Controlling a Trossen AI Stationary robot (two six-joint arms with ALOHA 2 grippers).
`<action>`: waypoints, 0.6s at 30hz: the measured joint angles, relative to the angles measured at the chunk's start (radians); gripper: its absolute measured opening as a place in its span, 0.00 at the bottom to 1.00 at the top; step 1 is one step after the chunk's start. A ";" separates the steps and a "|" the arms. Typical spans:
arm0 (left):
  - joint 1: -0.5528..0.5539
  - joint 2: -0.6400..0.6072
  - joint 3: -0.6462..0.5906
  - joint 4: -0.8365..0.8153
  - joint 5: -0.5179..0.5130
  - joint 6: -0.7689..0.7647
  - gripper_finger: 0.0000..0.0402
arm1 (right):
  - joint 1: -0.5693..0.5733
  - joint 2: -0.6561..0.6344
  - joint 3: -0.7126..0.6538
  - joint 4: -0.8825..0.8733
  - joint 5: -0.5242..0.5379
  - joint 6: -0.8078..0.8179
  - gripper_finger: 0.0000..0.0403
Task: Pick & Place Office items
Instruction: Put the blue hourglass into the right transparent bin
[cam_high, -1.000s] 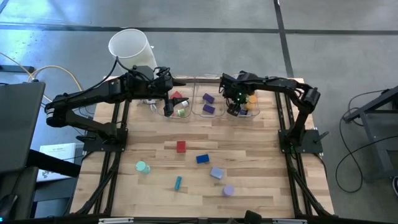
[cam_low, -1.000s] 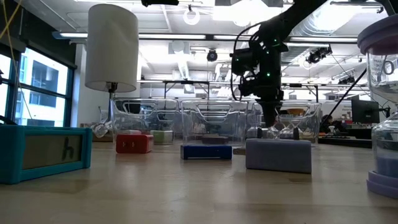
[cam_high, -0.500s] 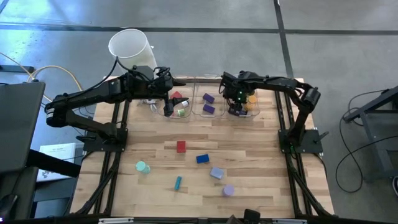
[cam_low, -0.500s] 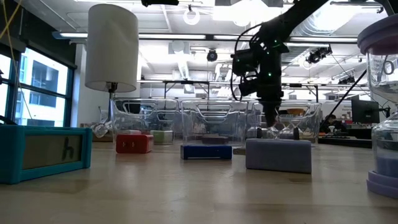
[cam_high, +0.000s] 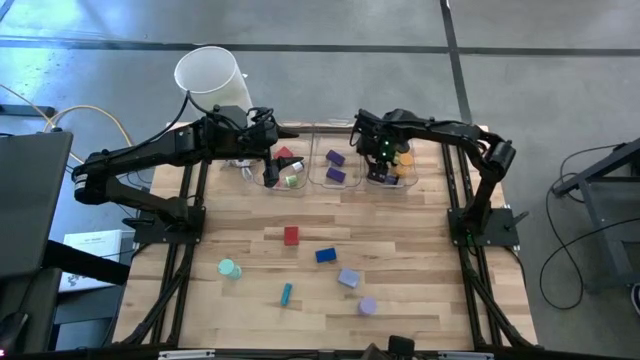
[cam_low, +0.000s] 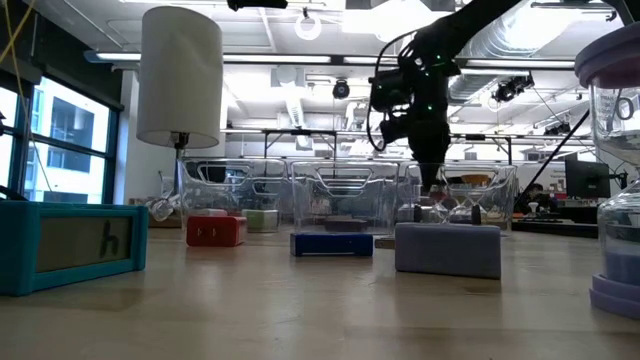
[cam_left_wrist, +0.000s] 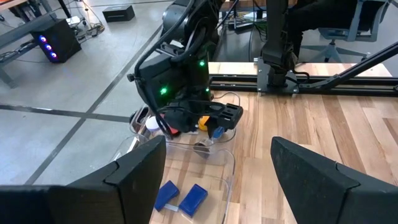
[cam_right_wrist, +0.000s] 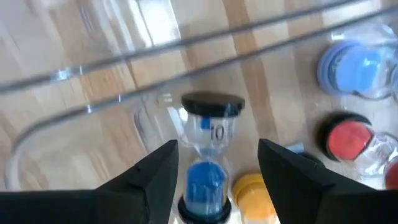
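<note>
- Two dark arms are seen reaching over the far edge of the wooden table (cam_high: 400, 250), where three clear bins stand in a row.
- The right gripper (cam_high: 378, 165) is held above the right bin (cam_high: 408, 182), its fingers (cam_right_wrist: 155, 180) parted with nothing between them.
- Directly below those fingers, inside that bin, a blue sand timer (cam_right_wrist: 208, 168) with a black cap is seen, beside a yellow piece (cam_right_wrist: 252, 193), a red round piece (cam_right_wrist: 345, 137) and a blue round piece (cam_right_wrist: 354, 65).
- The left gripper (cam_high: 270, 172) is held over the left bin (cam_high: 262, 185), its fingers (cam_left_wrist: 134, 180) spread wide and empty.
- In the left bin a red block (cam_high: 285, 156) and a green roll (cam_high: 292, 181) are lying; two purple blocks (cam_high: 335, 158) are lying in the middle bin (cam_high: 318, 180).
- Six office items are left loose on the open table, well apart from the bins: a red block (cam_high: 291, 235), a blue block (cam_high: 325, 255), a lavender block (cam_high: 348, 278), a lavender roll (cam_high: 367, 306), a green roll (cam_high: 228, 268) and a teal stick (cam_high: 286, 293).
- A tall white cylinder (cam_high: 208, 76) is standing at the far left corner, behind the left arm.
</note>
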 joint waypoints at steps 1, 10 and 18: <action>0.000 0.000 0.000 0.000 0.000 0.000 0.71 | 0.000 0.001 0.000 -0.003 0.000 -0.005 0.52; 0.000 0.000 0.000 0.000 0.000 0.000 0.71 | 0.013 0.056 0.000 0.005 -0.014 -0.039 0.52; 0.000 0.000 0.000 0.000 0.000 0.000 0.71 | 0.034 0.077 0.000 0.042 -0.028 -0.063 0.52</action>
